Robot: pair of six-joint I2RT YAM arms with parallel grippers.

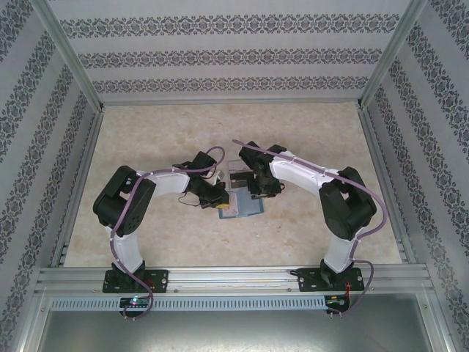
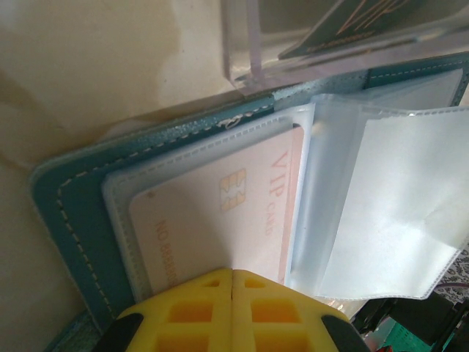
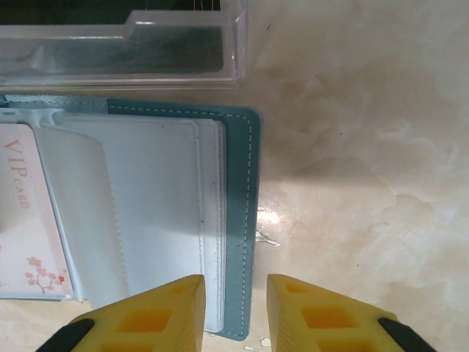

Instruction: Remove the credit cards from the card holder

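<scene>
Lying open on table [image 1: 146,242], card holder [image 1: 242,209] sits btwn arms, sleeves up for access. Credit card [image 2: 212,213] (VIP) in its left sleeve. Right gripper [image 3: 234,308] — jaws apart astride cover edge, prob. to steady it. Left gripper [image 2: 232,308] closed at card's edge; pinch unclear.

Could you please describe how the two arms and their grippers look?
Both the left arm and right arm have white link shells, black joints and a purple cable along them. The left gripper and right gripper have yellow fingers with square recesses and black bases.
</scene>
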